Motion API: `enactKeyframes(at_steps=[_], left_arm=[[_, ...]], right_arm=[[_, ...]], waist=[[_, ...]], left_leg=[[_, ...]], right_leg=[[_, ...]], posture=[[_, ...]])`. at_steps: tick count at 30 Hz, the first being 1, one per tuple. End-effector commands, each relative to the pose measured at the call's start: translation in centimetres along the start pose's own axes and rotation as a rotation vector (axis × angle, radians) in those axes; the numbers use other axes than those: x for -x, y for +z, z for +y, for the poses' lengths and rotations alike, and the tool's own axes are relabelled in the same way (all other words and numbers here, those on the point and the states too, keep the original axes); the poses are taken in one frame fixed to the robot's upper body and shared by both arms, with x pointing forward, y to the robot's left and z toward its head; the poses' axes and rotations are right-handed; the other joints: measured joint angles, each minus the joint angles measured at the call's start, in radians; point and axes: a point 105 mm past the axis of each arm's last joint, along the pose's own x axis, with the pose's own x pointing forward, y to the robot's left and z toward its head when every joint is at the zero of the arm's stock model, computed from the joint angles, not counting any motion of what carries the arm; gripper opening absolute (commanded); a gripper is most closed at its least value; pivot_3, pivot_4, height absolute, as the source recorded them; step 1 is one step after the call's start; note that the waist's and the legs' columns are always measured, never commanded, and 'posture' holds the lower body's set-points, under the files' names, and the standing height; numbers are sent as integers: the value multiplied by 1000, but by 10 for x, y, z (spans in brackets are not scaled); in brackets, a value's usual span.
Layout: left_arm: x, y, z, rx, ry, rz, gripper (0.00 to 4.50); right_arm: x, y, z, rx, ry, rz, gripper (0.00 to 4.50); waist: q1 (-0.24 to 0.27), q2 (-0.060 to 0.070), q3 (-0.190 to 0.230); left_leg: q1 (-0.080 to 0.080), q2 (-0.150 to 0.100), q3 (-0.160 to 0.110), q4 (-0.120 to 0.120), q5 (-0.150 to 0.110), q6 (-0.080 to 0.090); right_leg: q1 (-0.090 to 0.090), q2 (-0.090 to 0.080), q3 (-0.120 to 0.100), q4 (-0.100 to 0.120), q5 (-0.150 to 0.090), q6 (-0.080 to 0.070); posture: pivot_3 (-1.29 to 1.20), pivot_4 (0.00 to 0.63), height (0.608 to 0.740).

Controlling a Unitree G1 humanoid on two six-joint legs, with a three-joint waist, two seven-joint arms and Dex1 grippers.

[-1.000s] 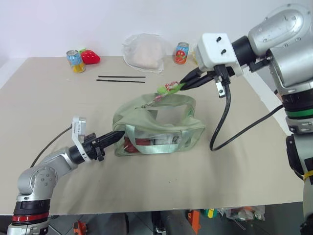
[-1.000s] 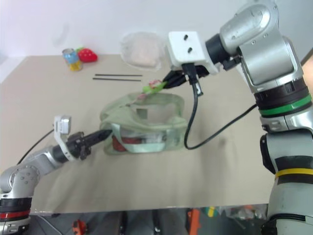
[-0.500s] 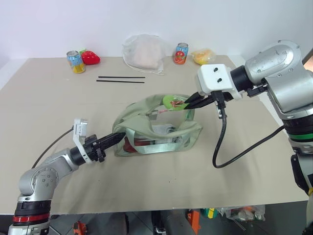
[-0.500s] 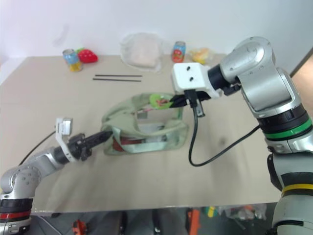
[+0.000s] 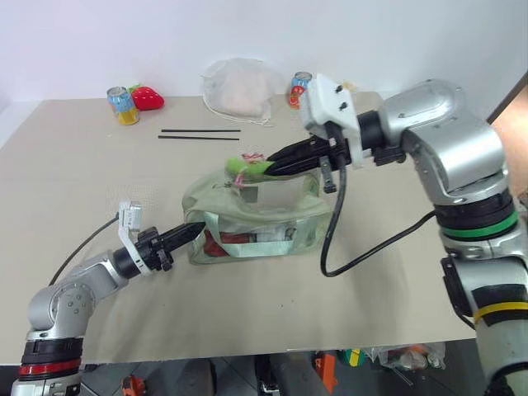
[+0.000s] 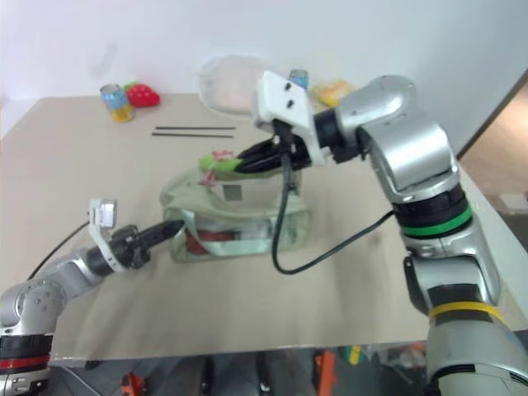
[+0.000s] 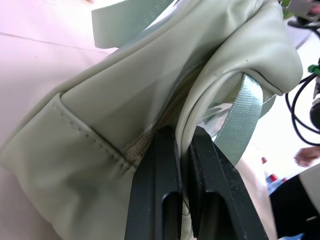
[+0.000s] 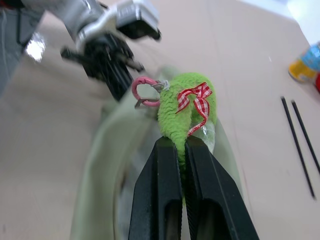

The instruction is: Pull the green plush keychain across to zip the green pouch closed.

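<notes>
Our left hand (image 5: 188, 235) pinches the green pouch (image 5: 252, 223) at its 9 o'clock end, anchoring it on the bench (image 5: 99, 173); our right hand (image 5: 268, 167), clamped on the green plush keychain (image 5: 247, 167), draws the zipper along the top from 3 o'clock toward 9 o'clock.
</notes>
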Motion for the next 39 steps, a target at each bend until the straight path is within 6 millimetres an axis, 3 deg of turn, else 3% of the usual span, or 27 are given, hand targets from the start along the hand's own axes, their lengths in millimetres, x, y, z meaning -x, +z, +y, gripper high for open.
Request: enactKeyframes(at_steps=[1, 2, 4, 5, 6, 7, 9, 14, 15, 22, 33, 36, 39], left_arm=[[-3, 10, 0, -33, 34, 8, 0], [-4, 15, -2, -35, 28, 1, 586], [-6, 22, -7, -31, 9, -9, 1219], [-7, 26, -10, -36, -2, -16, 1219], [-7, 29, -12, -37, -10, -22, 1906], [-7, 32, -14, -47, -16, -27, 1958], [-5, 36, -16, -60, -22, -36, 2483], [4, 53, -17, -93, -25, -79, 4356], [5, 56, -15, -122, -10, -77, 4458], [12, 64, -20, -235, -4, -37, 4458], [-7, 56, -47, -255, -144, 31, 4458], [-6, 57, -46, -238, -159, 23, 3679], [-2, 57, -46, -233, -165, 26, 2629]], right_arm=[[1, 13, -1, 41, -12, -36, 23], [-1, 13, -1, 38, -11, -43, 0], [-5, 14, -3, 32, -11, -52, 0], [-7, 13, -4, 31, -11, -52, 0], [-8, 13, -4, 33, -11, -50, 0], [-9, 13, -6, 35, -15, -49, 0], [-5, 14, -12, 41, -29, -47, 0], [7, 19, -25, 70, -70, -35, 0], [9, 20, -28, 76, -79, -32, 0], [15, 22, -34, 106, -94, -21, 0], [16, 24, -36, 107, -107, -27, 0], [16, 23, -35, 106, -108, -27, 0], [17, 23, -35, 102, -111, -26, 0]], waist=[[0, 0, 0], [1, 0, 0], [1, 0, 0], [1, 0, 0], [1, 0, 0], [1, 0, 0], [1, 0, 0], [0, 0, 0], [0, 0, 0], [0, 0, 0], [0, 0, 0], [0, 0, 0], [0, 0, 0]], left_leg=[[0, 0, 0, 0, 0, 0], [0, 0, 0, 0, 0, 0], [0, 0, 0, 1, 0, 0], [0, 0, 0, 1, 0, 0], [-1, 0, 0, 0, 0, 0], [-1, 0, 0, 0, 0, 0], [-1, 0, 0, 0, 0, 0], [-1, 0, 0, 0, 0, 0], [-1, 0, 0, 0, 0, 0], [-1, 0, 0, -1, 0, 0], [-1, 0, 0, -1, 0, 0], [-1, 0, 0, -1, 0, 0], [-1, 0, 0, -1, 0, 0]], right_leg=[[0, 0, 0, 0, 0, 0], [0, 0, 0, 0, 0, 0], [0, 0, 0, 0, 0, 1], [0, 0, 0, 0, 0, 1], [0, 0, 0, 0, 0, 0], [-1, 0, 0, 0, 0, 0], [-2, 0, 0, 0, 0, 0], [-2, 0, 0, 0, 0, 0], [-2, 0, 0, 0, 0, 0], [-3, 0, 0, 0, 0, -1], [-3, -1, 0, -1, 0, 0], [-3, 0, 0, -1, 0, 0], [-3, 0, 0, -1, 0, -1]], posture=[[0, 150, 740], [0, 150, 740], [0, 150, 740], [0, 150, 740], [0, 150, 740], [0, 150, 740], [0, 150, 740], [0, 150, 740], [0, 150, 740], [0, 150, 740], [0, 150, 740], [0, 150, 740], [0, 150, 740]])
